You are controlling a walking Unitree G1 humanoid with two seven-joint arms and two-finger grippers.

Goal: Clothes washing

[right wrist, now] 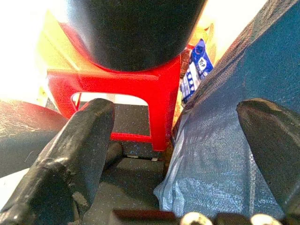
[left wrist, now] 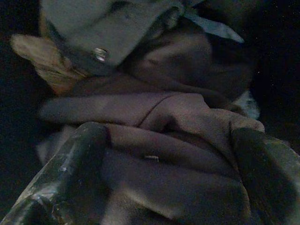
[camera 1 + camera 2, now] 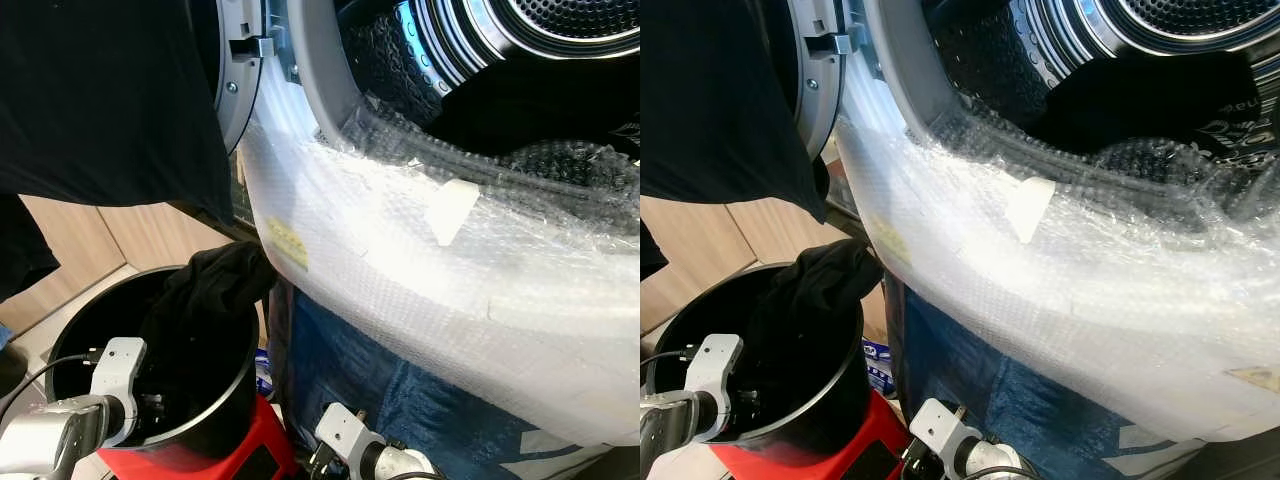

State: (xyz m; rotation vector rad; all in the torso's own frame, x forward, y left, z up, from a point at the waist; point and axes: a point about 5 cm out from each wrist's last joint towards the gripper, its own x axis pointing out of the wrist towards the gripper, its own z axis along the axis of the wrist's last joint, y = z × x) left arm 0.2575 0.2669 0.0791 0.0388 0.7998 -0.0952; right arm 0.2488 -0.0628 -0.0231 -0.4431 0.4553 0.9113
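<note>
A black bucket [image 3: 243, 365] stands on a red stool [image 1: 161, 89] below the washing machine's open drum [image 3: 470, 50]. Dark clothes [image 3: 210, 290] are heaped in the bucket and spill over its rim. My left arm [image 3: 112, 385] reaches down into the bucket. In the left wrist view my left gripper [image 2: 164, 154] is open, its fingers [image 2: 70, 173] set on either side of a fold of dark cloth [image 2: 154, 112]. My right gripper [image 1: 176, 112] hangs open low beside the stool, holding nothing. A dark garment [image 3: 1140, 100] lies inside the drum.
Bubble wrap [image 3: 420, 260] covers the machine's front below the opening, and a blue tarp [image 3: 400, 400] hangs under it. A large black cloth [image 3: 100, 100] hangs at the upper left, in front of the open door [image 3: 240, 80]. A blue-and-white packet [image 1: 197, 70] sits behind the stool.
</note>
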